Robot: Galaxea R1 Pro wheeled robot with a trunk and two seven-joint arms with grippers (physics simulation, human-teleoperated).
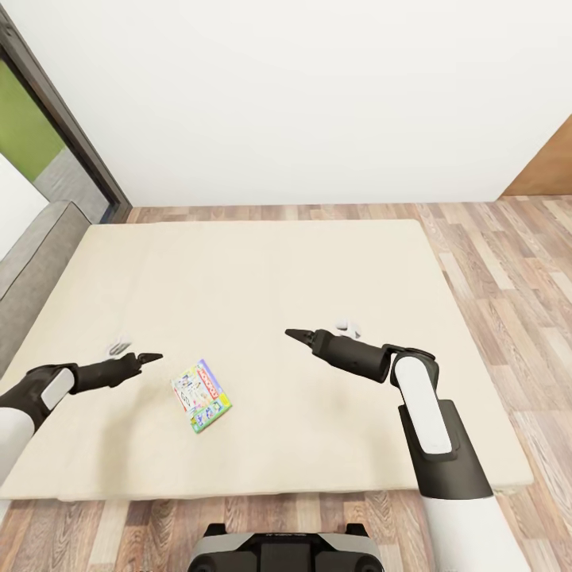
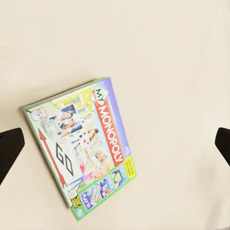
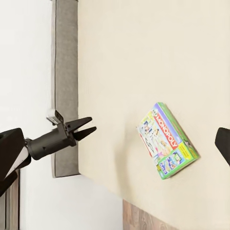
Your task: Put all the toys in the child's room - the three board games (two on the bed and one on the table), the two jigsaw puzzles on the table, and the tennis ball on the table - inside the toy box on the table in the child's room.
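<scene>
Bed [image 1: 262, 262] w/ plain cream cover takes up most of the head view; smooth, flat, roughly square. Grey padded headboard [image 1: 40, 262] runs along its left edge. White wall behind, wood-plank floor [image 1: 492, 254] past the far and right edges, brown door [image 1: 548, 171] at far right. Dark-framed window [image 1: 48, 119] w/ green outside at far left.

One game [image 1: 202, 395] lies flat on the cover nr the front edge, left of centre, turned askew. Thin rectangular box, green edges, colourful lid lettered MY MONOPOLY in the left wrist view [image 2: 81, 146]. Nothing else lies on the cover around it.

Left gripper [image 1: 149, 357] hangs over the bed just left of the game, not touching; fingers wide open in the left wrist view, holding nothing. Right gripper [image 1: 298, 335] hangs nr the bed's middle, right of the game, well apart from it; dark pointed fingers wide apart, empty.
</scene>
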